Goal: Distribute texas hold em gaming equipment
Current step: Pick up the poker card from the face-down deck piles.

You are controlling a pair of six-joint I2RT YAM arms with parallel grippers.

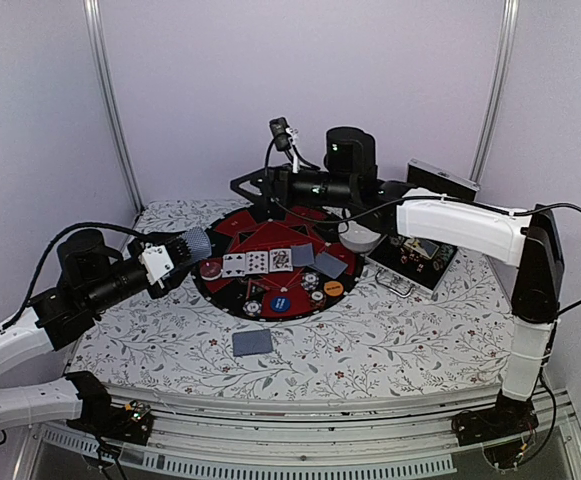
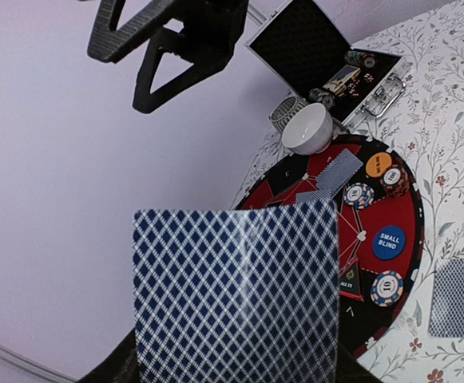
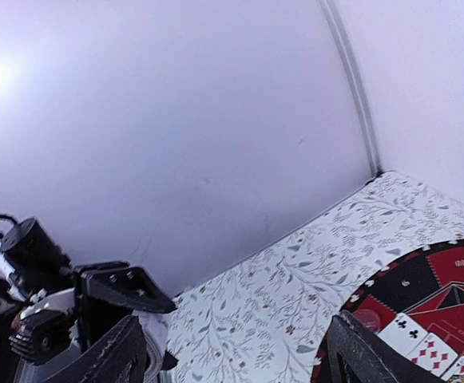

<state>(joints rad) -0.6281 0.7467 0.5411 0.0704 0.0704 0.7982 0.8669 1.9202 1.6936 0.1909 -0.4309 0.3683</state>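
Blue-checked cards (image 2: pixel 235 291) within left tool (image 1: pixel 183 256)

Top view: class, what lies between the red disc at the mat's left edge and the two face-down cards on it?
Three face-up playing cards in a row, between the red disc and the face-down cards; the top view shows it.

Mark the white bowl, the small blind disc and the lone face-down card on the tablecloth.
white bowl (image 2: pixel 307 132), left wrist view, outer wall.
small blind disc (image 2: pixel 389 242), left wrist view, centre of blue face.
face-down card (image 1: pixel 252 343), top external view, middle of its back.
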